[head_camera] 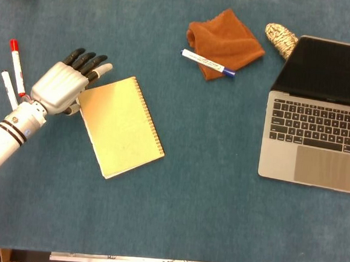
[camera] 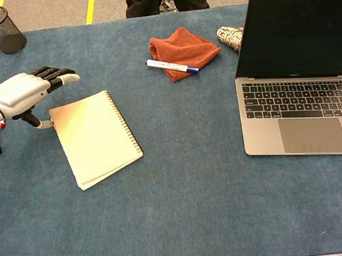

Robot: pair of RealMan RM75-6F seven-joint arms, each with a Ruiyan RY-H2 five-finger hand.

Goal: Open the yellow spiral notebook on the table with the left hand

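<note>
The yellow spiral notebook (head_camera: 122,127) (camera: 96,139) lies closed on the blue table, its wire spine along the right edge. My left hand (head_camera: 63,84) (camera: 20,93) hovers at the notebook's upper left corner, palm down, with the fingers stretched out and apart, pointing up and to the right. In the chest view its thumb (camera: 38,122) hangs down right beside that corner; I cannot tell whether it touches the cover. Nothing is held in the hand. My right hand does not show in either view.
Two markers (head_camera: 16,67) lie just left of my left hand. An orange cloth (head_camera: 226,41) with a pen (head_camera: 207,63) on it sits at the back centre. An open laptop (head_camera: 321,118) fills the right side. A black mesh cup (camera: 0,29) stands at the back left.
</note>
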